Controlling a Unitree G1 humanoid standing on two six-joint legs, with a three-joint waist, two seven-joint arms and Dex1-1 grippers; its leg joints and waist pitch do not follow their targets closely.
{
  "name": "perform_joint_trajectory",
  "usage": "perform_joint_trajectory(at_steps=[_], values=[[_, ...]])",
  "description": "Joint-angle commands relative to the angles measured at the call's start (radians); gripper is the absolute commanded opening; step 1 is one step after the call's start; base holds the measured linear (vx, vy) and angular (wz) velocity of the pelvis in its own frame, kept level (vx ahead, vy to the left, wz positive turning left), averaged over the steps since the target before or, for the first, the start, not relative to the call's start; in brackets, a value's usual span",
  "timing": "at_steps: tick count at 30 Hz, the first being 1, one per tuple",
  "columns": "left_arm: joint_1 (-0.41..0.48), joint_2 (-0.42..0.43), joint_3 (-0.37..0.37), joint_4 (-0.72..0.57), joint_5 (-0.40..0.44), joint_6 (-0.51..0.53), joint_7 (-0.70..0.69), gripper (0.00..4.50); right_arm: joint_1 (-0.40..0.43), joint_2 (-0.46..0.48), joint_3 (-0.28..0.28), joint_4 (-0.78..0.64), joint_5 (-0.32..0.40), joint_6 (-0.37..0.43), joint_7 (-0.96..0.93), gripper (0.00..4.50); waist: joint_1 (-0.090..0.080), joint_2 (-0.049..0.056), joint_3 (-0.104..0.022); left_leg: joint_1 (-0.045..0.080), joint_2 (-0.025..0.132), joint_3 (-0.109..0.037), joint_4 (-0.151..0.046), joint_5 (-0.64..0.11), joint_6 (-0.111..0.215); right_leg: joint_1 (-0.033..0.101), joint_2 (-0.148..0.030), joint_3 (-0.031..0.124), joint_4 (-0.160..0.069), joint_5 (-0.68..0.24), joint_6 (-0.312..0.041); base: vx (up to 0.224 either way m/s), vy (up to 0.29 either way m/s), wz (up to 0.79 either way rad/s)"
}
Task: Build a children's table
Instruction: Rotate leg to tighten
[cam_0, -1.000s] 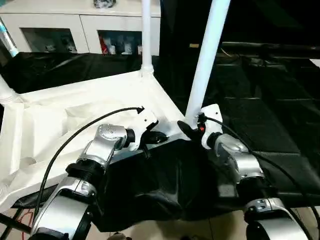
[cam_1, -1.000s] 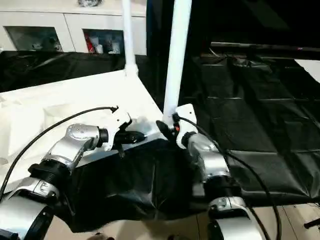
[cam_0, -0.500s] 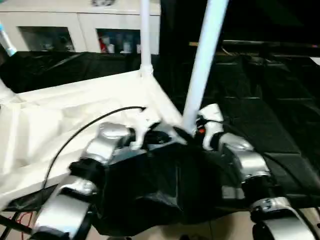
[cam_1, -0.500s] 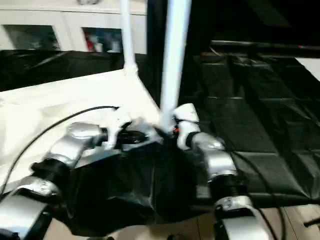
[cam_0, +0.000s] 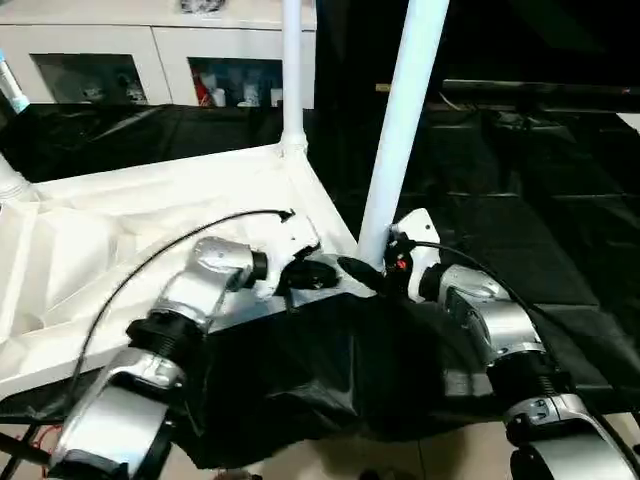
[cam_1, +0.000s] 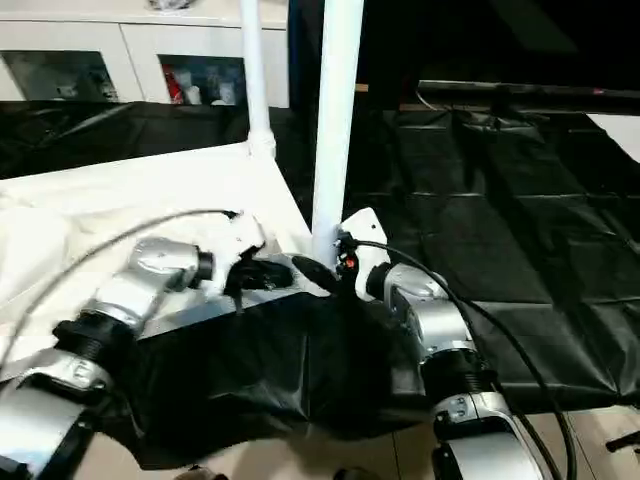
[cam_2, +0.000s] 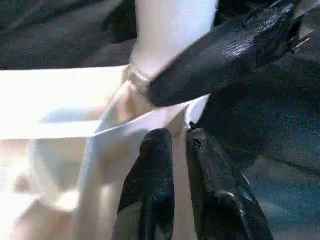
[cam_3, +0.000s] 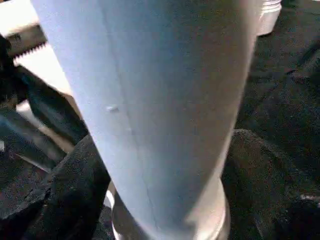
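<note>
The children's table lies upside down: its white tabletop (cam_0: 150, 215) rests on black cloth, and white legs stand up from its corners. The near-right leg (cam_0: 400, 120) rises from the corner between my two grippers. My right gripper (cam_0: 372, 258) is open, one black finger (cam_3: 65, 195) on each side of this leg's flared base (cam_3: 170, 220). My left gripper (cam_2: 179, 145) lies against the tabletop's near rim (cam_2: 125, 130) just left of that corner. Its fingers (cam_2: 155, 185) stand almost together. I cannot tell whether the rim is pinched between them. A far leg (cam_0: 292, 70) stands at the back corner.
A third leg's base (cam_0: 10, 182) shows at the far left. Black cloth (cam_0: 520, 200) covers the surface to the right and folds over the near edge. A white cabinet with glass doors (cam_0: 150, 60) stands behind. Pale floor (cam_0: 400, 465) lies below.
My left gripper has stayed at about the same spot on the rim near the near-right corner. My right gripper's fingers have spread wider around the leg's base.
</note>
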Motion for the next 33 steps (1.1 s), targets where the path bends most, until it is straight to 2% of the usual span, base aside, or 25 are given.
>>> perform_joint_trajectory(at_steps=[1, 5, 9, 15, 17, 23, 27, 33], values=[[0.007, 0.017, 0.005, -0.019, 0.006, -0.002, -0.011, 0.92, -0.008, -0.010, -0.001, 0.007, -0.004, -0.009, 0.000, 3.84, 0.005, -0.004, -0.070, 0.013, 0.027, -0.018, -0.071, -0.285, 0.025, 0.054, -0.060, 0.050, -0.077, -0.362, -0.182, 0.000, 0.000, 0.00], [0.031, 0.038, -0.013, -0.046, 0.009, 0.008, -0.045, 1.18, -0.012, -0.012, 0.006, 0.015, -0.003, -0.012, 0.001, 3.84, 0.007, -0.001, -0.070, 0.015, 0.030, -0.018, -0.072, -0.282, 0.020, 0.052, -0.060, 0.052, -0.075, -0.346, -0.190, 0.000, 0.000, 0.00], [0.058, 0.056, -0.035, -0.087, -0.004, 0.048, -0.088, 1.18, -0.014, -0.011, 0.008, 0.019, -0.003, -0.015, -0.001, 3.84, 0.008, -0.002, -0.068, 0.015, 0.029, -0.016, -0.073, -0.284, 0.019, 0.052, -0.060, 0.053, -0.075, -0.345, -0.193, 0.000, 0.000, 0.00], [0.059, 0.047, -0.017, -0.082, -0.025, 0.057, -0.073, 1.18, -0.016, -0.015, 0.008, 0.027, -0.005, -0.022, -0.003, 3.84, 0.006, -0.001, -0.068, 0.016, 0.027, -0.017, -0.073, -0.298, 0.014, 0.051, -0.059, 0.052, -0.079, -0.370, -0.181, 0.000, 0.000, 0.00], [0.050, 0.037, 0.011, -0.085, -0.047, 0.079, -0.066, 1.18, -0.015, -0.020, 0.008, 0.030, -0.006, -0.026, -0.002, 3.84, 0.007, 0.000, -0.069, 0.015, 0.027, -0.016, -0.072, -0.290, 0.014, 0.052, -0.059, 0.053, -0.077, -0.358, -0.187, 0.000, 0.000, 0.00], [0.050, 0.052, -0.018, -0.063, -0.014, 0.059, -0.059, 1.18, -0.010, -0.020, 0.011, 0.026, -0.009, -0.030, -0.006, 3.84, 0.006, 0.006, -0.069, 0.016, 0.028, -0.018, -0.073, -0.295, 0.014, 0.053, -0.057, 0.052, -0.076, -0.340, -0.189, 0.000, 0.000, 0.00], [0.052, 0.049, -0.014, -0.061, -0.030, 0.064, -0.071, 1.18, -0.006, -0.018, 0.012, 0.025, -0.008, -0.034, -0.008, 3.84, 0.006, 0.005, -0.070, 0.015, 0.027, -0.017, -0.073, -0.300, 0.011, 0.054, -0.057, 0.052, -0.075, -0.335, -0.195, 0.000, 0.000, 0.00], [0.058, 0.040, 0.002, -0.042, -0.050, 0.062, -0.071, 0.75, 0.002, -0.030, 0.023, 0.020, -0.018, -0.045, 0.003, 3.84, 0.007, 0.005, -0.069, 0.015, 0.026, -0.017, -0.072, -0.306, 0.011, 0.054, -0.057, 0.051, -0.077, -0.345, -0.192, 0.000, 0.000, 0.00]])
